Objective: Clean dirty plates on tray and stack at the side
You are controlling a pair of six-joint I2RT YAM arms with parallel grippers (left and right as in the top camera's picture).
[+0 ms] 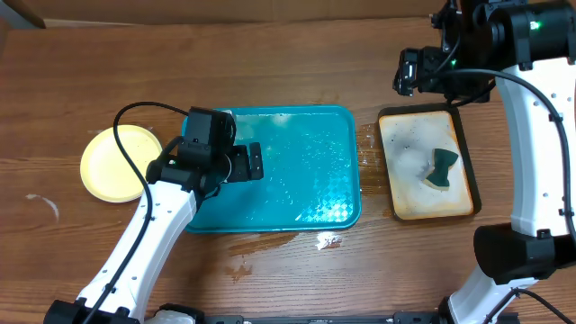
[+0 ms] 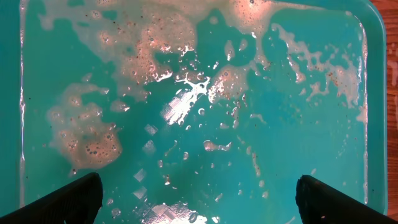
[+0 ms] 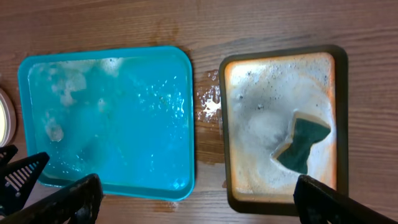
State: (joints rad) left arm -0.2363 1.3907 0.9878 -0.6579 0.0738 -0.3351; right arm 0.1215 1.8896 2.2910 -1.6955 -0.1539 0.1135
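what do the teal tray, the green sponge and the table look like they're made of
Teal tray: likely moulded plastic, glossy; rounded corners, raised rim, sharp glints on the wet floor. Green sponge: soft foam, matte, waisted shape. Table: wood or wood-look laminate, satin; grain lines show, which one is unclear.

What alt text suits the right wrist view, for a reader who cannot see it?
A large teal-blue rectangular plastic tray, wet and streaked with suds, lies on a wooden table beside a smaller dark-rimmed beige tray of foam holding a green sponge. Two dark fingers of the right gripper stand spread open at the bottom corners.
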